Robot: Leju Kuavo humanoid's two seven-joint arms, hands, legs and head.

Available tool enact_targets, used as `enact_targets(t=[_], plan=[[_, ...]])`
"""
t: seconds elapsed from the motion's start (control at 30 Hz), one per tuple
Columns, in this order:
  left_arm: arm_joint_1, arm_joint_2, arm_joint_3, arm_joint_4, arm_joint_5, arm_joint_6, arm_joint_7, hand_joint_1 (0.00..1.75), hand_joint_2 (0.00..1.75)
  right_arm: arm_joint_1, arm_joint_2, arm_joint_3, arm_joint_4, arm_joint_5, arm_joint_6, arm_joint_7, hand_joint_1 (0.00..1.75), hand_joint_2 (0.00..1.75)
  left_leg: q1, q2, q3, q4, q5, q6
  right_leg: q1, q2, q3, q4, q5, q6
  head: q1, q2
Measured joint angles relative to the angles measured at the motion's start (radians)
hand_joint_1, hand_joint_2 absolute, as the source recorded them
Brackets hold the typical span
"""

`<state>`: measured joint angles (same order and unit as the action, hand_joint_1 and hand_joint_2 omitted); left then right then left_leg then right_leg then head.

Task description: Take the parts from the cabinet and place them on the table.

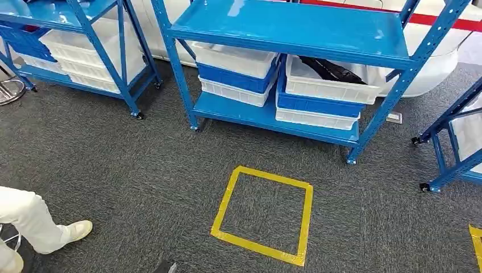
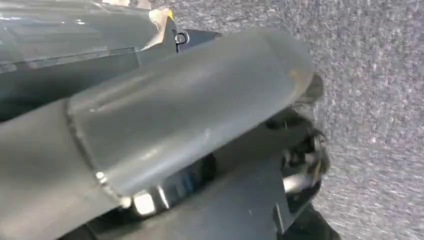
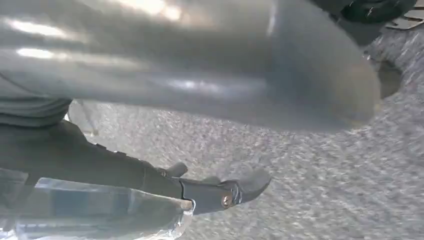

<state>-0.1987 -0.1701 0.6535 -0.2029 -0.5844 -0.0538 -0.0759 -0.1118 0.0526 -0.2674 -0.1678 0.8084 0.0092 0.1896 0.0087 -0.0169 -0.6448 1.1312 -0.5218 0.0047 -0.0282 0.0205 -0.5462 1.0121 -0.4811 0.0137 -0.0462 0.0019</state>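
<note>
Ahead of us, beyond the yellow floor square (image 1: 263,216), we are facing the blue cabinet (image 1: 295,34); its white bins (image 1: 327,85) presumably hold the parts, well apart from both hands. We are seeing the left hand (image 2: 190,130) and right hand (image 3: 200,75) hanging over carpet, neither nearer, the right with fingers open, and cannot tell the left's finger state.
</note>
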Motion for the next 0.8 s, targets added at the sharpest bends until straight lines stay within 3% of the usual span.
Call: enact_targets(t=[0.07,0.1,0.13,0.2,0.27,0.3,0.37,0.43,0.5,0.57,0.6,0.63,0.67,0.7,0.77,0.8], plan=[[-0.001,0.000,0.000,0.000,0.001,0.002,-0.003,0.00,0.00,0.007,0.000,-0.004,0.000,-0.001,0.000,0.000,0.00,0.00,0.002,0.011,-0.078,0.149,-0.064,-0.004,0.004,-0.015,0.000,0.000,-0.003,-0.005,0.000,0.000],[0.001,-0.001,0.000,0.000,0.001,0.002,-0.004,0.00,0.00,0.009,0.000,-0.007,0.000,-0.001,0.000,0.000,0.00,0.00,0.002,0.013,-0.103,0.191,-0.070,-0.005,0.005,-0.021,0.001,0.000,-0.005,-0.006,0.000,0.000],[0.002,-0.001,0.000,0.000,0.002,0.003,-0.006,0.00,0.00,0.010,0.000,-0.009,0.000,-0.001,0.000,0.000,0.00,0.00,0.003,0.014,-0.105,0.189,-0.056,-0.003,0.006,-0.024,0.002,0.000,-0.005,-0.007,0.000,0.000],[0.002,-0.001,0.000,0.000,0.005,0.006,-0.010,0.00,0.00,0.009,0.001,-0.010,0.000,0.000,0.000,-0.001,0.00,0.00,0.002,0.014,-0.064,0.103,0.004,0.004,0.007,-0.027,0.006,0.000,-0.008,-0.009,-0.001,0.000],[0.002,0.000,0.000,0.000,0.008,0.012,-0.016,0.00,0.00,0.008,0.003,-0.011,0.000,0.000,-0.002,-0.002,0.00,0.00,-0.002,0.019,0.029,-0.072,0.082,0.024,0.009,-0.028,0.013,-0.001,-0.012,-0.007,-0.001,0.000],[0.001,0.002,0.000,0.000,0.009,0.014,-0.016,0.00,0.00,0.009,0.006,-0.011,0.000,0.001,-0.002,-0.002,0.00,0.00,-0.008,0.030,0.047,-0.106,0.070,0.033,0.010,-0.029,0.014,0.000,-0.015,-0.003,0.001,0.000],[0.000,0.001,0.000,0.000,0.011,0.017,-0.019,0.00,0.00,0.009,0.006,-0.014,0.000,0.001,-0.004,-0.005,0.00,0.00,-0.015,0.026,0.045,-0.108,0.067,0.034,0.014,-0.031,0.012,0.000,-0.021,0.008,-0.001,0.000],[0.001,0.001,0.001,0.000,0.012,0.021,-0.019,0.00,0.00,0.009,0.008,-0.016,0.000,0.005,-0.006,-0.005,0.00,0.00,-0.017,0.021,0.052,-0.122,0.070,0.043,0.015,-0.037,0.023,-0.012,-0.023,0.021,-0.002,0.000],[0.002,-0.002,0.001,0.000,0.012,0.024,-0.021,0.00,0.00,0.010,0.008,-0.016,0.000,0.007,-0.011,-0.006,0.00,0.00,-0.006,0.017,0.072,-0.142,0.078,0.051,0.013,-0.032,-0.003,0.044,-0.046,0.021,0.004,0.000],[0.000,-0.005,0.000,0.000,0.013,0.024,-0.021,0.00,0.00,0.010,0.007,-0.017,0.000,0.008,-0.011,-0.006,0.00,0.00,-0.007,0.013,0.075,-0.142,0.074,0.058,0.012,-0.027,-0.085,0.190,-0.103,0.013,0.011,0.000],[0.001,-0.005,0.001,0.000,0.013,0.024,-0.021,0.00,0.00,0.011,0.007,-0.017,0.000,0.010,-0.011,-0.006,0.00,0.00,-0.008,0.011,0.076,-0.141,0.072,0.060,0.012,-0.025,-0.130,0.267,-0.124,0.014,0.011,0.000],[0.002,-0.004,0.001,0.000,0.013,0.025,-0.021,0.00,0.00,0.015,0.006,-0.017,0.000,0.010,-0.011,-0.006,0.00,0.00,-0.008,0.007,0.078,-0.141,0.069,0.060,0.012,-0.025,-0.162,0.311,-0.126,0.020,0.012,0.000],[0.004,-0.005,0.001,0.000,0.013,0.025,-0.021,0.00,0.00,0.017,0.005,-0.017,0.000,0.010,-0.012,-0.006,0.00,0.00,-0.008,0.004,0.084,-0.141,0.065,0.059,0.010,-0.025,-0.165,0.295,-0.106,0.030,0.012,0.000],[0.006,-0.005,0.001,0.000,0.013,0.025,-0.021,0.00,0.00,0.017,0.005,-0.018,0.000,0.010,-0.012,-0.006,0.00,0.00,-0.007,0.000,0.090,-0.141,0.060,0.056,0.008,-0.025,-0.144,0.237,-0.070,0.042,0.013,0.000],[0.007,-0.007,0.000,0.000,0.013,0.026,-0.021,0.00,0.00,0.016,0.002,-0.018,0.000,0.011,-0.012,-0.006,0.00,0.00,-0.005,-0.004,0.108,-0.140,0.045,0.048,0.003,-0.025,-0.063,0.052,0.016,0.061,0.016,0.000],[0.006,-0.007,0.001,0.000,0.013,0.026,-0.021,0.00,0.00,0.017,0.003,-0.018,0.000,0.011,-0.012,-0.006,0.00,0.00,-0.011,-0.005,0.109,-0.137,0.038,0.041,0.001,-0.025,-0.043,-0.003,0.030,0.057,0.022,0.000]])
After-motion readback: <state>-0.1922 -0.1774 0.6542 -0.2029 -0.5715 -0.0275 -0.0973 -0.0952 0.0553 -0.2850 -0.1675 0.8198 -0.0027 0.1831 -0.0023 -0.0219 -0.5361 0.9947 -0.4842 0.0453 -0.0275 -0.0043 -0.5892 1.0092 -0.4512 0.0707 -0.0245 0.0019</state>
